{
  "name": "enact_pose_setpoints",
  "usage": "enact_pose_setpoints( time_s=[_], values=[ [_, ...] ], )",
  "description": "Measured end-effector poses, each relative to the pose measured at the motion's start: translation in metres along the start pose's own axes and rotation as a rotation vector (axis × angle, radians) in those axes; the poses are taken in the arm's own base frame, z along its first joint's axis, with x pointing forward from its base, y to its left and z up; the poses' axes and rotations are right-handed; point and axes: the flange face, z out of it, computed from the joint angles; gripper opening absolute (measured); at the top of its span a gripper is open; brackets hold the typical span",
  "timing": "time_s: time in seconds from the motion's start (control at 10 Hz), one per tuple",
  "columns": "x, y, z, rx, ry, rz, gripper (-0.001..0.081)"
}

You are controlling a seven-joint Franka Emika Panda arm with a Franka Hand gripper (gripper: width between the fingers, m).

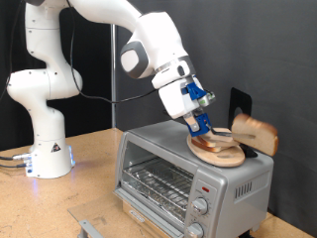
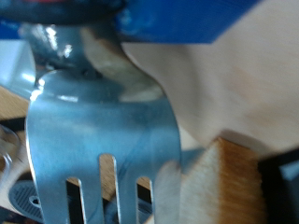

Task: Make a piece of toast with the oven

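Fork (image 2: pixel 98 140) fills the wrist view, handle clamped in the jaws, tines pointing down beside a tan bread crust (image 2: pixel 229 182). Gripper (image 1: pixel 201 121) sits just above the round wooden board (image 1: pixel 220 151) on top of the oven (image 1: pixel 193 169). Judgement: keep the tines low and level, slide under or into one slice only, don't drag the board. Arm reaches over from its base (image 1: pixel 45 149) at the oven's left, elbow high, wrist pitched down toward the board. One bread slice is held up on the fork beside the board at the oven's far right corner. Oven door open, wire rack visible through the opening
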Motion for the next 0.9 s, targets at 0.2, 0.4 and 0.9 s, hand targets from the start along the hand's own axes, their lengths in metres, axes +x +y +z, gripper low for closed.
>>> enact_pose_setpoints(
  time_s=[0.2,0.4,0.9],
  values=[
    [-0.010,-0.011,-0.008,0.035,0.001,-0.016,0.0439],
    [-0.014,-0.012,-0.016,0.034,0.009,-0.016,0.0439],
    [-0.024,-0.009,-0.024,0.032,0.001,-0.006,0.0439]
  ],
)
